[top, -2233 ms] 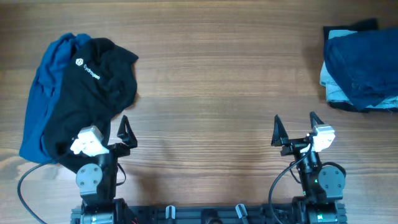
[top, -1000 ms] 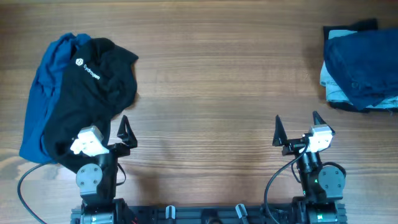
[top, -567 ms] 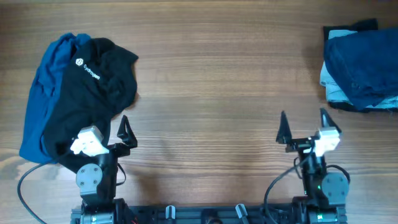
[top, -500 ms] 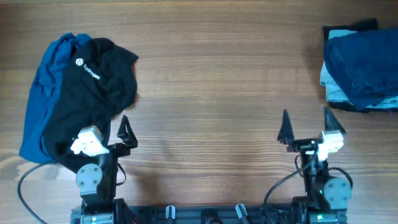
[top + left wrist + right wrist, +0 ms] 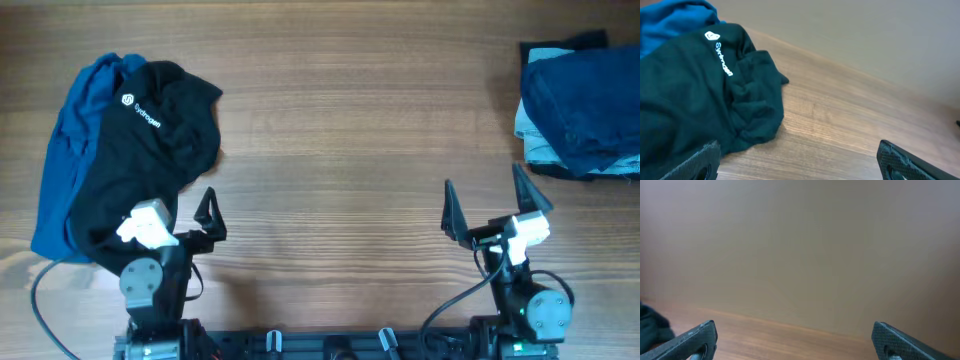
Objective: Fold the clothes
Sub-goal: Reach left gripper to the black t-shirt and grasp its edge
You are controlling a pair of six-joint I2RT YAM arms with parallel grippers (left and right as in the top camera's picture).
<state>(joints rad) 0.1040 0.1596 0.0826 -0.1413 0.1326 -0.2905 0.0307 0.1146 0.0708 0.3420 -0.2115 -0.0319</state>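
A black T-shirt (image 5: pixel 150 150) lies crumpled at the left end of a wooden bench (image 5: pixel 330 110). It is draped over a bright blue garment (image 5: pixel 62 150) whose far side runs close to the bench's left edge. Across the bench, a pile of dark navy and pale blue clothes (image 5: pixel 578 100) sits hard against the right edge. Between the two heaps the whole middle of the bench is bare wood, open from the far edge down to the arm bases at the near edge.

The left fingers (image 5: pixel 900 159) are spread wide at the shirt's near right hem. In the wrist view one tip sits over black cloth and the other over bare wood. Whether the first one touches the fabric cannot be told. The right fingers (image 5: pixel 448 208) are spread just as wide, holding nothing, over bare wood well apart from the shirt and short of the navy pile.

Only the overhead view takes in both heaps and both arms together. The left wrist view shows most closely the folds along the shirt's right side, with the white round logo (image 5: pixel 711 36) and lettering (image 5: pixel 723 52) near its top. The right wrist view gives mostly a blank wall (image 5: pixel 800 240), a strip of bench and a scrap of dark cloth (image 5: pixel 647 325) at its left edge, too small to identify.
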